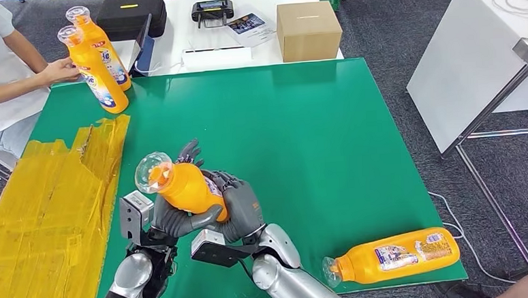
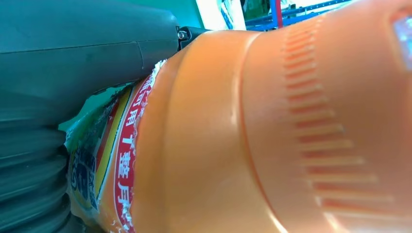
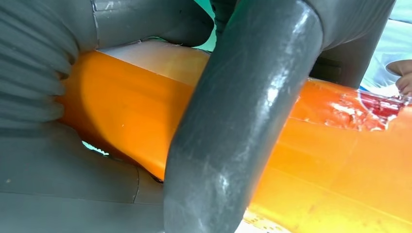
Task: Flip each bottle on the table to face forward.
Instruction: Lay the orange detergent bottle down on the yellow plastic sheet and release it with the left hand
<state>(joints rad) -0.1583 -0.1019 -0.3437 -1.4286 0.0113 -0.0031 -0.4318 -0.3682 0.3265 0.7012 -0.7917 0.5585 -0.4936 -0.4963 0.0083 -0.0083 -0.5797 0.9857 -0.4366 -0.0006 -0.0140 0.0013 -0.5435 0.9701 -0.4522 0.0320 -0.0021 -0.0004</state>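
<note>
Both my hands are on one orange bottle (image 1: 183, 186) with a clear cap, tilted and lifted above the green table (image 1: 301, 120). My left hand (image 1: 171, 219) is open against it from the left, and my right hand (image 1: 240, 205) clasps it from the right. Up close the bottle (image 2: 272, 136) shows its torn label edge against my left hand (image 2: 53, 97). My left hand's thumb crosses over the bottle (image 3: 340, 160). A second orange bottle (image 1: 393, 255) lies on its side at the table's front right edge. Two more orange bottles (image 1: 96, 59) stand at the far left, touched by a person's hand (image 1: 59, 69).
Crumpled yellow sheeting (image 1: 53, 215) covers the table's left side. A white table behind holds a cardboard box (image 1: 307, 29), a black case (image 1: 131, 16) and a controller (image 1: 213, 10). Another white table (image 1: 478, 56) stands at the right. A person sits at the far left.
</note>
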